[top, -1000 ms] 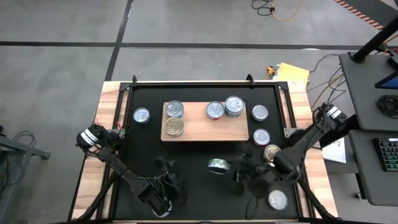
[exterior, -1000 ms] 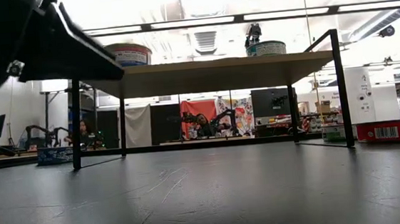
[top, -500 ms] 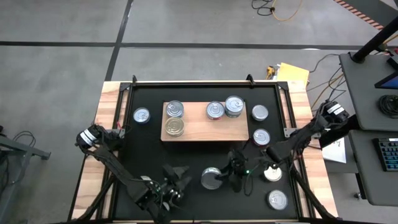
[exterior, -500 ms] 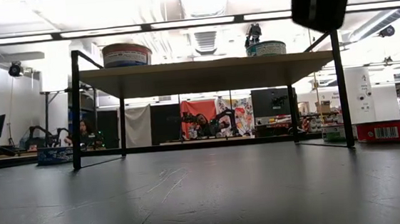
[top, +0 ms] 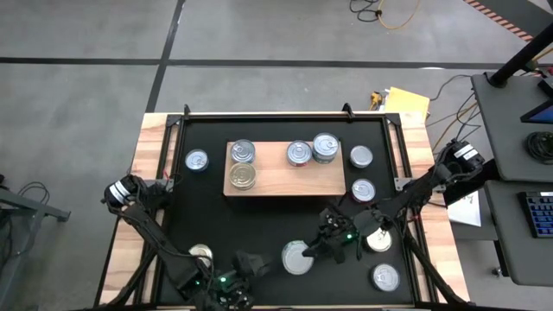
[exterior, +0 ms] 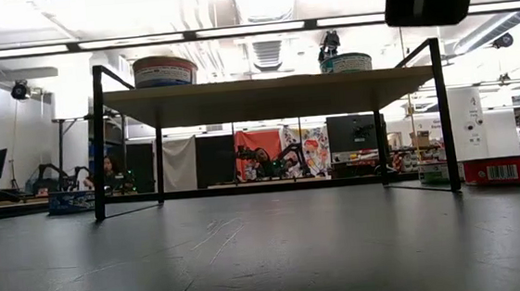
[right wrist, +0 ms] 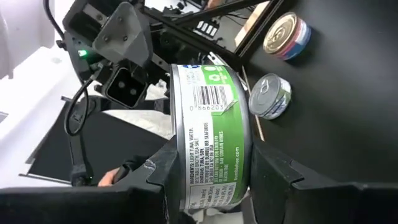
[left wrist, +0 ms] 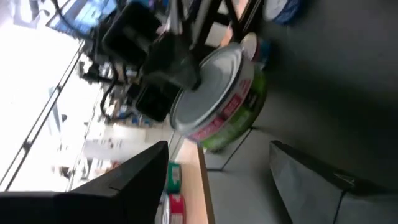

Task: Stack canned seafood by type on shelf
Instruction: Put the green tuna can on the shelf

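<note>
My right gripper (top: 318, 250) is shut on a green-labelled seafood can (top: 295, 258) above the mat's near middle. My left gripper (top: 249, 263) stands open just left of that can, pointing at it; its fingers (left wrist: 130, 180) frame the can (left wrist: 217, 99) from a distance. The light-wood shelf (top: 285, 177) carries several cans, among them a gold-lidded one (top: 243, 176) and a stack (top: 326, 147). More cans rest on their bases on the black mat, at left (top: 197, 160), near left (top: 200, 254) and right (top: 363, 190). My right gripper pinches the can between its two fingers, one finger (left wrist: 177, 68) lying over the silver lid (left wrist: 211, 74) and the other under the base. The fingers come level from the table's right. The can's green wall (right wrist: 211, 137) faces the wrist. It sits lid up, lifted clear of the mat.
The shelf is a raised board on black legs (exterior: 100, 139). Loose cans lie near my right arm (top: 378, 241) and at the near right corner (top: 385, 277). Bare mat (top: 259, 216) lies between the shelf and both grippers.
My right gripper has carried the can toward the near edge and rolled, so the can, first seen side-on, now shows its lid upward. My left gripper has risen, rolled and swung toward that can, uncovering the can at the near left.
</note>
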`<state>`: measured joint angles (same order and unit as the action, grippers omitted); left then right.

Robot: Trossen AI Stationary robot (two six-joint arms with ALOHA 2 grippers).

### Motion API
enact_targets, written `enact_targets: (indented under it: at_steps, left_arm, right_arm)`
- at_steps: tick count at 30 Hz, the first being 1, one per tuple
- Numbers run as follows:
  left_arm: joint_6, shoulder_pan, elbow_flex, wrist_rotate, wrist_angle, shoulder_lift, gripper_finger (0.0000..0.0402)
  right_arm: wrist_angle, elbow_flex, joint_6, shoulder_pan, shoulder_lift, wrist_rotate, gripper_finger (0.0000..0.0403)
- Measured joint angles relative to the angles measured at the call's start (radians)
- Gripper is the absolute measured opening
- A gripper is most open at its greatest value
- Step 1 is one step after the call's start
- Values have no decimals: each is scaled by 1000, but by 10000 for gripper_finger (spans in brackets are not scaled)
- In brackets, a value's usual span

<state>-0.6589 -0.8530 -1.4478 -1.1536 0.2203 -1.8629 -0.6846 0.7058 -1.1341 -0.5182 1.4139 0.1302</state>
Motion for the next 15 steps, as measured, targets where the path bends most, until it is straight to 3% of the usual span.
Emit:
enact_targets:
  at_steps: [9, 15]
  left_arm:
    - [-264, 14, 2, 42, -108, 0, 261]
    - [-449, 22, 3, 41, -185, -19, 261]
  right_arm:
    - [-7, 14, -18, 0, 2, 0, 132]
    - [-116, 14, -33, 2, 60, -23, 132]
